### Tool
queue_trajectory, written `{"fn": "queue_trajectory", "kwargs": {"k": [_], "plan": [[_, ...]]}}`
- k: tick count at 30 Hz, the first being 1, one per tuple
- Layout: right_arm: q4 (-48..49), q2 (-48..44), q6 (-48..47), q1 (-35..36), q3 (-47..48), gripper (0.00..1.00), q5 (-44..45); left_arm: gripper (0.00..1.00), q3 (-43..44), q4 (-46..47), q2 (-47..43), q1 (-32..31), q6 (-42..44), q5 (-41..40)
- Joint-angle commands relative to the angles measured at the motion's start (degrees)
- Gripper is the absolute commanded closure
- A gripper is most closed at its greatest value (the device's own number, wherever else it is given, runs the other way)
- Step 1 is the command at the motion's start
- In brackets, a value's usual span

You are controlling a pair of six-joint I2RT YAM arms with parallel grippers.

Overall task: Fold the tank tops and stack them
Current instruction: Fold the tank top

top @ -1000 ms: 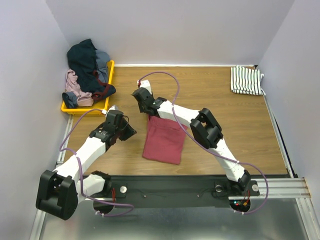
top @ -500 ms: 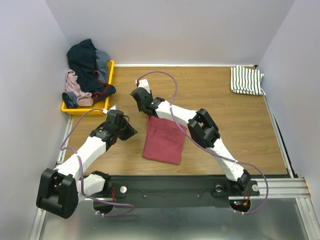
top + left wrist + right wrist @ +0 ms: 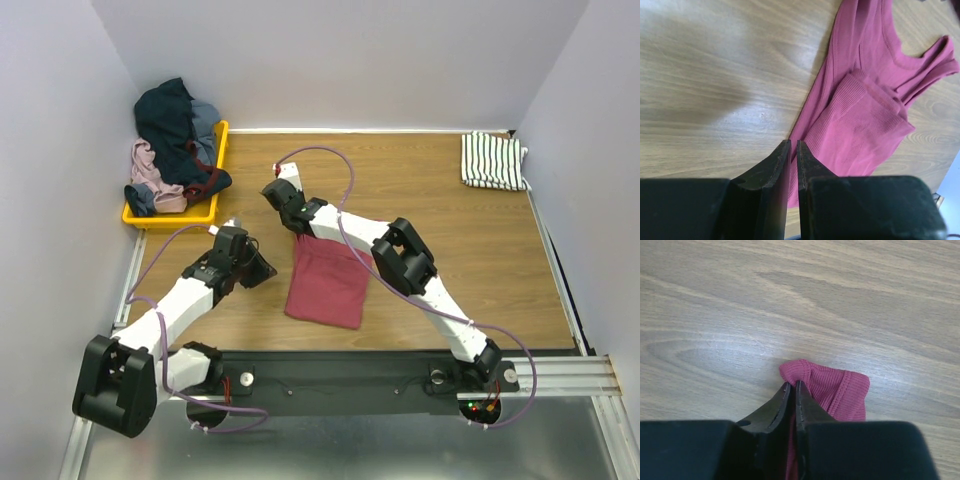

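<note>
The dark red tank top (image 3: 328,285) lies flat on the wood just toward 7 o'clock of the table's middle. It is folded into a long panel that runs from 12 to 6 o'clock and is broader at the near end. Its knit is ribbed, and the left wrist view shows one layer doubled over short of the scoop neck and straps. The far end is bunched into a small hump, pinched by the right gripper (image 3: 792,384). The striped tank top (image 3: 492,160), white with thin dark lines, sits folded in a compact block at 2 o'clock, in the far corner, well apart from the red one.
</note>
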Motion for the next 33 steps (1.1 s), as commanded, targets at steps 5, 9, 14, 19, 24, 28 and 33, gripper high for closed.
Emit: {"fn": "queue_trajectory", "kwargs": {"k": [5, 9, 14, 19, 24, 28, 33], "plan": [[3.01, -7.91, 4.03, -0.54, -3.40, 0.97, -0.03, 0.78, -1.94, 4.86, -3.35, -1.98, 0.62, 3.63], [6.18, -12.30, 5.78, -1.67, -7.44, 0.99, -2.92, 0.78, -2.72, 5.12, -3.53, -5.23, -0.35, 2.23], [9.26, -16.80, 8.33, -3.52, -12.63, 1.00, -6.10, 0.70, -3.43, 6.00, -3.80, -9.19, -1.76, 0.73], [11.19, -19.88, 11.49, -6.16, -18.86, 1.00, -9.26, 0.69, -3.52, 7.93, -1.95, -13.14, -2.99, 0.47], [14.36, -23.13, 13.43, -8.53, -24.76, 1.00, -11.46, 0.72, -4.57, 9.69, 1.47, -16.31, -5.45, -0.15], [16.47, -25.15, 14.57, -9.94, -29.33, 1.00, -13.04, 0.78, -6.41, 8.99, 4.37, -16.75, -8.25, -3.74], [19.19, -27.96, 14.84, -11.61, -36.35, 1.00, -13.13, 0.89, -9.23, 8.81, 5.26, -16.67, -11.86, -5.33]]}}
